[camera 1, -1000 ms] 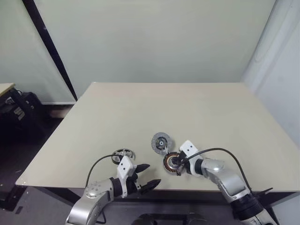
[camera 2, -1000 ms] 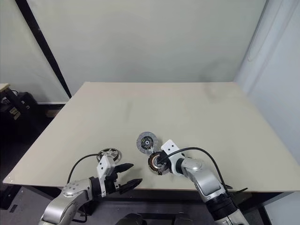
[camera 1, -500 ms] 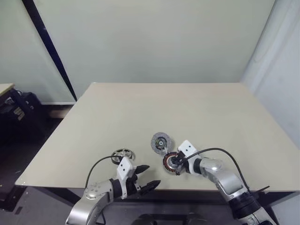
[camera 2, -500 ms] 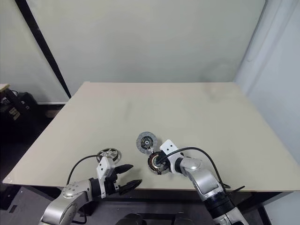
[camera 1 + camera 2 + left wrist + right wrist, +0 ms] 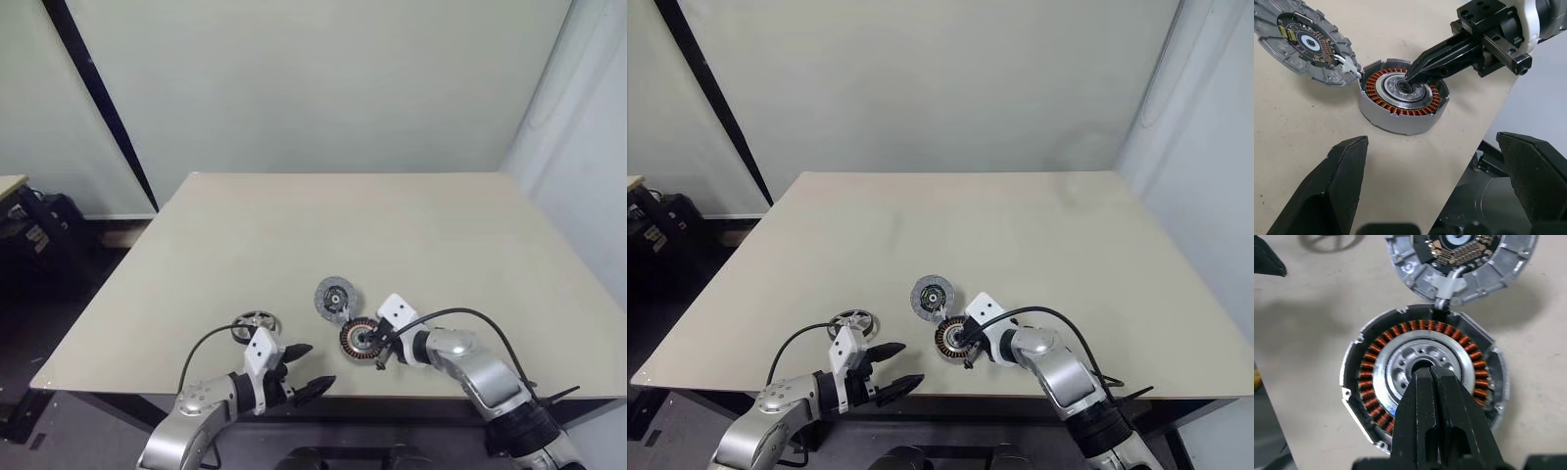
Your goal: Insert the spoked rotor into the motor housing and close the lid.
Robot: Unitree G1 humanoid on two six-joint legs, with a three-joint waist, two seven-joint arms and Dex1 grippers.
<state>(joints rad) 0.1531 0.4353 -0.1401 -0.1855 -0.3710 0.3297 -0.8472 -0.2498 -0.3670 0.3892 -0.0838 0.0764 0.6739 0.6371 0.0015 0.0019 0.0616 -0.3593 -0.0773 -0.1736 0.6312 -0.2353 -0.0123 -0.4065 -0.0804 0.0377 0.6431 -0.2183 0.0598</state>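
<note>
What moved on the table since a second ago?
Nothing visibly changed. The right end effector stays shut with its tips in the centre of the motor housing. The left end effector stays open and holds nothing. The spoked rotor and the lid lie where they were.

Right tool (image 5: 963, 345) tips rest on the motor housing (image 5: 951, 338) centre
</note>
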